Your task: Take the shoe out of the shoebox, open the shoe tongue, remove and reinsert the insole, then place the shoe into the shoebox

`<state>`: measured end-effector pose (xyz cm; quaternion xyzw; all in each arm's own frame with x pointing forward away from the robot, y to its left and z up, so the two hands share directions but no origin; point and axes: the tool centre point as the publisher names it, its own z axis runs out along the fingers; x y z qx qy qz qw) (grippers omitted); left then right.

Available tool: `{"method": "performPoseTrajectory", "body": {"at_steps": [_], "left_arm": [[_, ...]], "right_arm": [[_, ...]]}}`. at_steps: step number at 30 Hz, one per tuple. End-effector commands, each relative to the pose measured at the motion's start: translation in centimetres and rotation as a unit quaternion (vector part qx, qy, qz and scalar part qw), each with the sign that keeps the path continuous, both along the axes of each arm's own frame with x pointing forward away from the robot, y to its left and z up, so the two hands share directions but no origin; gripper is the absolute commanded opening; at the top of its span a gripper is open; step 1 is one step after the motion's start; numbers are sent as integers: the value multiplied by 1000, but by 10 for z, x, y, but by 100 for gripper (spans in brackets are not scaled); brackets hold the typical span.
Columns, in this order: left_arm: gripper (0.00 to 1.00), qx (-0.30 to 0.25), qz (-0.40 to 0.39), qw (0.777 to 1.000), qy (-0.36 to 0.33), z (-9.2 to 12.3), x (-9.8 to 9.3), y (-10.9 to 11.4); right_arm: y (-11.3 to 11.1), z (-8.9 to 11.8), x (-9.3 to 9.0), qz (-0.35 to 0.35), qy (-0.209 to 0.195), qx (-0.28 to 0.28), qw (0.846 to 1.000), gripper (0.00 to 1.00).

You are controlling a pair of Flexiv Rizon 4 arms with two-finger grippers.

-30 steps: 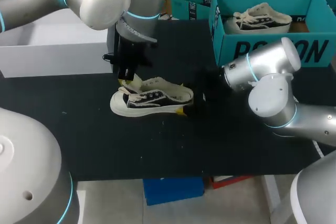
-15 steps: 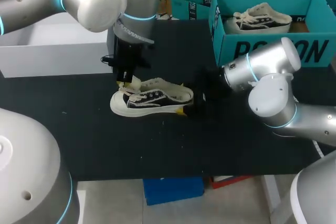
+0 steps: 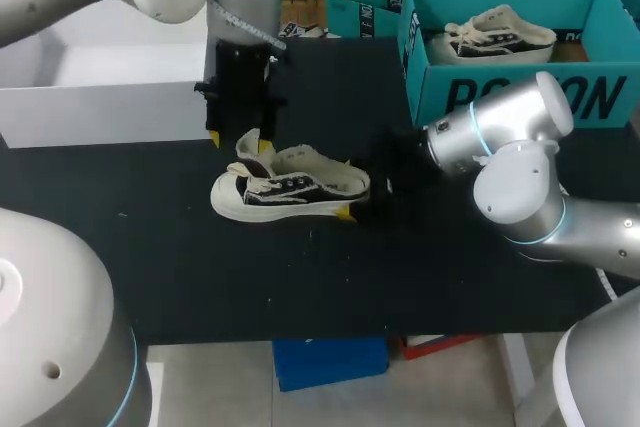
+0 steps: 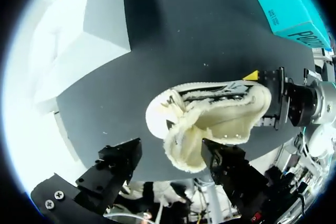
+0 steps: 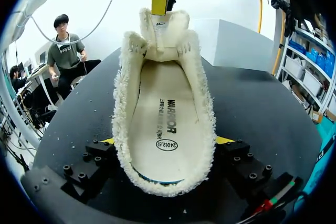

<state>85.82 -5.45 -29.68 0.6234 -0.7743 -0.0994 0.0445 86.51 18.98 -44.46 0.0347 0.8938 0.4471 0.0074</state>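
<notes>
While my right gripper (image 5: 166,141) clamps the heel of the shoe (image 3: 290,187) from both sides on the black table (image 3: 200,277), my left gripper (image 3: 238,141) hangs at its ten o'clock, fingers apart, the raised tongue (image 3: 247,150) between them. At the shoe's two o'clock stands the shoebox (image 3: 520,97), holding a second shoe (image 3: 495,32).

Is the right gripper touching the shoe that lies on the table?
Touching. In the right wrist view the heel of the shoe sits between the two fingers of the right gripper, and both press against its fleecy sides with no gap.
</notes>
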Motion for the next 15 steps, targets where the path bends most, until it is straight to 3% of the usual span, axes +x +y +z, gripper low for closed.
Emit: {"method": "performPoseTrajectory", "body": {"at_steps": [1, 5, 8, 10, 13, 15], "left_arm": [[100, -9, -20, 1000, -7, 25, 0, 0], [100, -30, -109, 993, 24, 39, -1, -10], [100, -43, -237, 968, 73, 52, -8, -16], [80, -51, -322, 939, 106, 60, -11, -20], [81, -55, -396, 908, 126, 66, -12, -28], [75, -65, -425, 893, 134, 69, -11, -34]], "right_arm": [[1, -1, 0, -1, 0, 0, 1000, 0], [1, -1, 0, -1, 0, 0, 1000, 0], [1, -1, 0, -1, 0, 0, 1000, 0], [1, -1, 0, -1, 0, 0, 1000, 0], [1, -1, 0, -1, 0, 0, 1000, 0], [1, -1, 0, -1, 0, 0, 1000, 0]]}}
